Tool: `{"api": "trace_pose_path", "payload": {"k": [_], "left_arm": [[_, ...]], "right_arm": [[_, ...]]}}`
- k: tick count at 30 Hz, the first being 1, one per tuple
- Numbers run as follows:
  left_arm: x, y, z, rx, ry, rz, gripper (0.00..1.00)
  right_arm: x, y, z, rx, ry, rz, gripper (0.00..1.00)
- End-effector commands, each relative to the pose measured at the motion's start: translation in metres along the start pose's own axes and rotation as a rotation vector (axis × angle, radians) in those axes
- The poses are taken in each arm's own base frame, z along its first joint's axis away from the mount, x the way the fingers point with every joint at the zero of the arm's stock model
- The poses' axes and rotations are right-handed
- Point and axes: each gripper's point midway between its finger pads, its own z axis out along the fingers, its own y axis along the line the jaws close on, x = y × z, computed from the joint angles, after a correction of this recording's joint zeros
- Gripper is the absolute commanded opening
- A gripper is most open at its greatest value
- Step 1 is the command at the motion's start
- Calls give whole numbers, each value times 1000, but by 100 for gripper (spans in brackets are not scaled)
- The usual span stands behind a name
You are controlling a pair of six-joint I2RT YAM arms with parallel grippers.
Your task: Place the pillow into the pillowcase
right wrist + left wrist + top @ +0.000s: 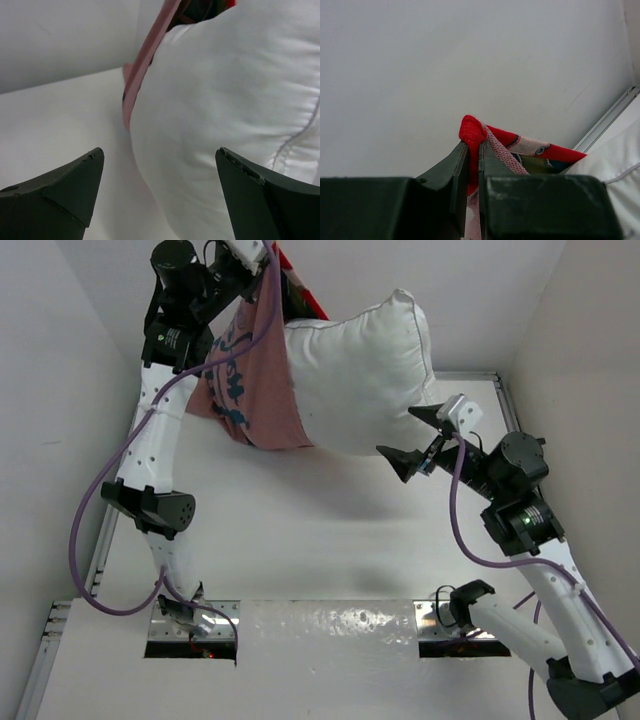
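Observation:
The white pillow (365, 370) hangs lifted at the back of the table, its left end tucked inside the pillowcase (250, 390), whose pale pink inside with dark lettering faces me. My left gripper (250, 255) is raised high at the back left, shut on the red edge of the pillowcase (472, 132). My right gripper (412, 438) is open just in front of the pillow's lower right side, touching nothing. In the right wrist view the pillow (235, 110) fills the space ahead between the spread fingers (75, 185), with the pink pillowcase rim (142, 70) to its left.
White walls close in the table (300, 530) at left, back and right. A metal rail (120, 500) runs along the left edge. Two cut-outs with the arm bases (190, 625) sit at the near edge.

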Motion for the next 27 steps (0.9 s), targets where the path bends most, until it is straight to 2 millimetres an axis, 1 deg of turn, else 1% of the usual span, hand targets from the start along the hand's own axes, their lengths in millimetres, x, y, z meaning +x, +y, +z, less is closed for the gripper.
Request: {"api": "trace_pose_path", "payload": {"k": [1,2,3,4,5,6,7,8,9,10,11,12,13,14,15,16,17,18,19,20,21,22,23,24,25,27], "left_arm": [[-85,52,-25,-212,-211,180,0],[-83,52,-23,-211,-212,176,0],[-91,53,-25,-217,-229,177,0],[-91,54,-24,-221,-231,171,0],[-91,55,-23,-228,-232,172,0],[-94,58,-24,-244,-239,176,0],[-94,60,-25,-251,-241,181,0],[-95,61,-25,-256,-243,187,0],[-96,62,-26,-261,-244,192,0],[-97,62,-26,-262,-247,193,0],[-97,62,-26,-262,-243,191,0],[-97,62,-27,-262,-243,193,0],[-97,62,-27,-261,-241,192,0],[-96,62,-26,-262,-239,191,0],[-97,64,-27,-266,-243,189,0],[-96,64,-27,-268,-241,183,0],[-96,64,-26,-269,-241,179,0],[-97,63,-26,-265,-245,174,0],[-97,63,-26,-263,-247,171,0],[-99,62,-26,-258,-253,169,0],[-100,62,-26,-257,-257,161,0],[-103,62,-28,-258,-262,163,0],[-104,62,-29,-258,-263,163,0],[-105,63,-29,-262,-264,161,0],[-107,64,-31,-268,-269,158,0],[-112,64,-34,-270,-278,156,0]], "right_arm": [[19,23,5,-148,84,14,90],[25,40,7,-241,91,57,89],[44,53,9,-306,124,120,84],[65,67,16,-373,181,258,82],[76,82,18,-442,205,347,81],[83,109,15,-585,202,417,78],[90,123,18,-628,224,489,75],[107,134,24,-654,256,508,73],[127,152,26,-655,295,477,72],[139,158,29,-642,322,441,72],[155,179,25,-680,388,417,72],[168,177,31,-614,423,369,72],[175,175,37,-584,422,325,77],[190,182,36,-558,438,315,78],[208,171,43,-439,464,326,79],[215,168,47,-398,444,328,80],[208,162,59,-359,352,318,81],[232,162,53,-310,382,343,82],[235,160,58,-293,361,349,82],[225,153,71,-275,298,350,84],[240,159,76,-305,331,390,85],[247,149,94,-286,347,476,86],[233,137,104,-283,291,468,86],[251,133,112,-253,324,610,86],[233,109,127,-232,178,634,86],[230,94,137,-203,75,710,87]]}}
